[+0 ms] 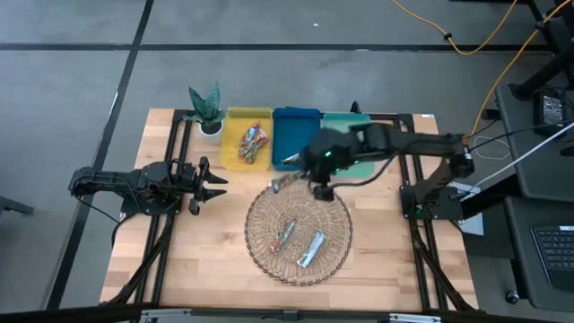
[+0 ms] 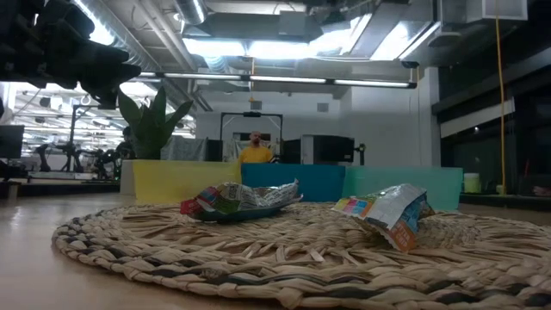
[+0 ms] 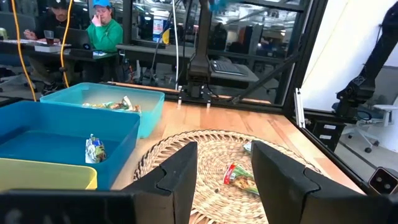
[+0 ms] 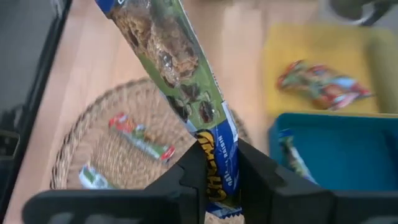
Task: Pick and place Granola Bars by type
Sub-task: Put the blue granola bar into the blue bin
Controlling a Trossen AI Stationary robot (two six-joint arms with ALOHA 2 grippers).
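Left gripper [image 1: 215,182] rests over bare wood well to the left of the wicker basket [image 1: 260,235], fingers [image 3: 179,174] spread apart and holding nothing; open tabletop lies between it and the basket's rim. Behind the basket, along the table's far edge, a small potted plant [image 1: 207,109] stands leftmost, then a yellow tray [image 1: 231,135] holding red-orange bars [image 1: 254,144], a blue tray [image 1: 296,121] with one bar [image 3: 94,149] in it, and a teal tray [image 1: 363,167] largely under the right arm. Inside the basket lie two granola bars: a red-green one [image 1: 285,234] near the middle and a silver one [image 1: 310,248] to its right, both clear of the rim. Right gripper [image 1: 310,178] hovers high above the basket's far edge, next to the blue tray's near wall, clamped on one end of a blue-and-tan granola bar [image 4: 180,81] that sticks out toward the left, over the gap between basket and yellow tray.
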